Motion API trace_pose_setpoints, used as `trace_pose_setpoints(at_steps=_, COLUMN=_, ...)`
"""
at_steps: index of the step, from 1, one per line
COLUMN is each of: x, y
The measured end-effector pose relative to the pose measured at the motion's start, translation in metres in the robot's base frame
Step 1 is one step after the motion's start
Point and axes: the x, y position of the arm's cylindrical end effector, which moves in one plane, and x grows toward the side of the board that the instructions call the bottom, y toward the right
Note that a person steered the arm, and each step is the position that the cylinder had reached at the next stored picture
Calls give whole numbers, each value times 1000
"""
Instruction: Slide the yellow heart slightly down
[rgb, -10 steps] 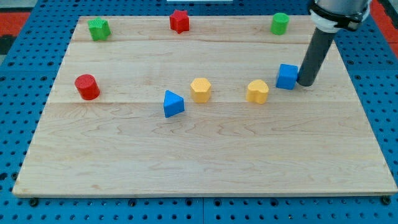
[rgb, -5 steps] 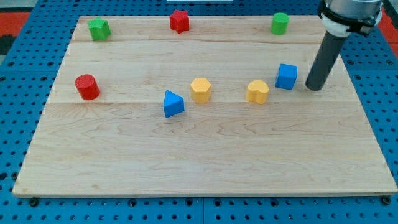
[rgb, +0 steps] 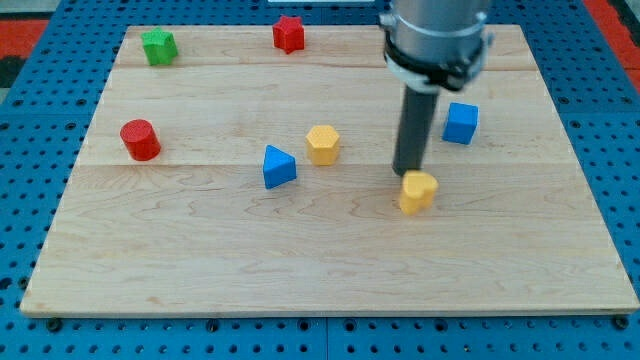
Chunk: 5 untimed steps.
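- My tip (rgb: 407, 176), the lower end of the straight dark rod, stands on the pale wooden board (rgb: 300, 260) right at the upper edge of the small yellow heart-shaped block (rgb: 417, 191); it looks to be touching it, on the side toward the view's top.
- The rod has no jaws and holds nothing; it can only push with its end.
- The yellow heart lies right of centre on the board, below the blue cube (rgb: 460, 122) and to the lower right of the yellow hexagonal block (rgb: 322, 144).
- The heart sits lower in the view than that yellow hexagon and than the blue triangular block (rgb: 279, 166), with open board beneath it.
- Judging by this contact, the step in hand is the push itself, directed toward the view's bottom.
- Since the task asks only for a slight move, I judge the push to be at or near its end.
- The next move calls for stopping the downward travel and drawing the tip back toward the view's top without dragging the heart sideways.
- The red cylinder (rgb: 140, 139), the green block (rgb: 158, 46) and the red star-like block (rgb: 289, 33) lie well apart from this work.
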Motion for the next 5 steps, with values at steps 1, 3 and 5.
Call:
trace_pose_setpoints(at_steps=1, x=28, y=25)
trace_pose_setpoints(at_steps=3, x=36, y=0)
trace_pose_setpoints(at_steps=5, x=61, y=55)
